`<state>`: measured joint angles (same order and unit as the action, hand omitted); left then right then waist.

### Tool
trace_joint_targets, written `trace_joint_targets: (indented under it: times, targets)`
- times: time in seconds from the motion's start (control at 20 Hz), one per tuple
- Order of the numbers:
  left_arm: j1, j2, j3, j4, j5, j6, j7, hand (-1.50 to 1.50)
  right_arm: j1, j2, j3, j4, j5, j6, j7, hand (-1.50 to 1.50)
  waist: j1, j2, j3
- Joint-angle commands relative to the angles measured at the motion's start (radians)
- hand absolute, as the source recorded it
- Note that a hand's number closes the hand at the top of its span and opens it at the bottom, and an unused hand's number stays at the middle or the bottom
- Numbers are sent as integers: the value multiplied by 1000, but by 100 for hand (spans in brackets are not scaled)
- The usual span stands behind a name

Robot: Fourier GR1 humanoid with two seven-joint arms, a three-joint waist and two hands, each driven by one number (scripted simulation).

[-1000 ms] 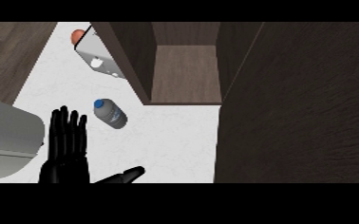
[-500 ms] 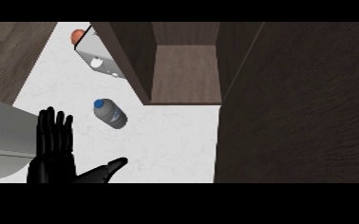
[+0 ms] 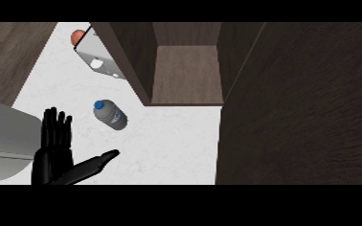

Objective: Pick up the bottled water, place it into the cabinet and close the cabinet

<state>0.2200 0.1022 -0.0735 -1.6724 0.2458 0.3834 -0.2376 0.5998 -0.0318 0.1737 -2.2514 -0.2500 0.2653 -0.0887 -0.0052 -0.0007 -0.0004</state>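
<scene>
Nearest the lower edge of the head view: one black hand (image 3: pixel 56 151) at lower left, fingers straight and pointing up, thumb splayed out to the right, holding nothing. By its place at the view's left it is taken as the left hand; the right hand does not show. Under and left of it, a pale grey rounded object (image 3: pixel 13 141), only partly in view, not identified. Just beyond the fingertips and slightly right, apart from them, the bottled water (image 3: pixel 110 115) stands upright on the white counter (image 3: pixel 170 143), blue cap toward the view's upper left, base toward its lower right. Appearance: small clear-grey body, pale label band, blue cap. Handling, judged: rigid enough plastic, probably light to moderate if filled, smooth and round, so it may tip or slip when touched from one side. Best hold looks to be across the mid-body, fingers on one flank and thumb on the other, not at the cap. Farther on, the dark wood cabinet (image 3: pixel 187 74) stands open, its inner shelf bare where visible; its door (image 3: pixel 290 110) fills the right side. Far left, a grey-white box (image 3: pixel 99 57) with an orange item (image 3: pixel 78 37) behind.
</scene>
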Motion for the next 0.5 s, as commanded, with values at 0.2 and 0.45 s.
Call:
trace_joint_targets:
  times: [0.2, 0.45]
  targets:
    - [-179, 10, 118, 269, 65, -79, -22, -150, 0, -21, -8, -11, -16, 14, 6, -150, -2, 1, 0]
    - [-195, -14, 184, 451, 122, -156, -137, -150, 81, -1, 20, 31, 14, 37, -102, -150, -5, 0, 0]
